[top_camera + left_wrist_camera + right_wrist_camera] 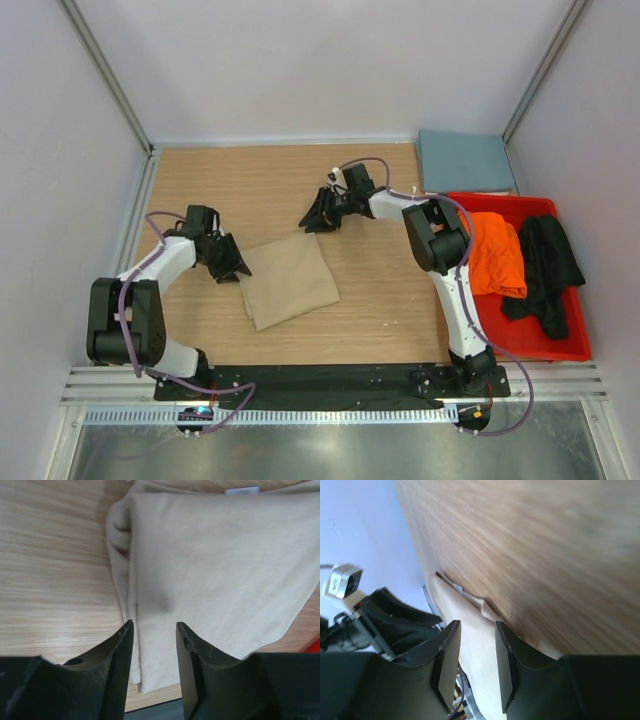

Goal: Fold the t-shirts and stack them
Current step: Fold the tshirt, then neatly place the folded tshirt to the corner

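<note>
Tan t-shirt (pixel 290 282) is lying folded left of the red bin (pixel 530 352); orange t-shirt (pixel 495 250) and black t-shirt (pixel 545 265) are waiting inside it. I'm holding left gripper (pixel 232 262) and right gripper (pixel 318 215) half-open, empty.

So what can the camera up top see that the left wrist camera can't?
Only the top camera: the orange cloth t-shirt and the black cloth t-shirt lying in the red plastic bin, the folded blue-grey cloth t-shirt beyond it, and the right hand, open. Only the left wrist camera: a small white tag at the edge of the folded tan cloth t-shirt, and its bunched layers up close. Both: that tan shirt on the wooden table, and the left hand, open and holding nothing.
</note>
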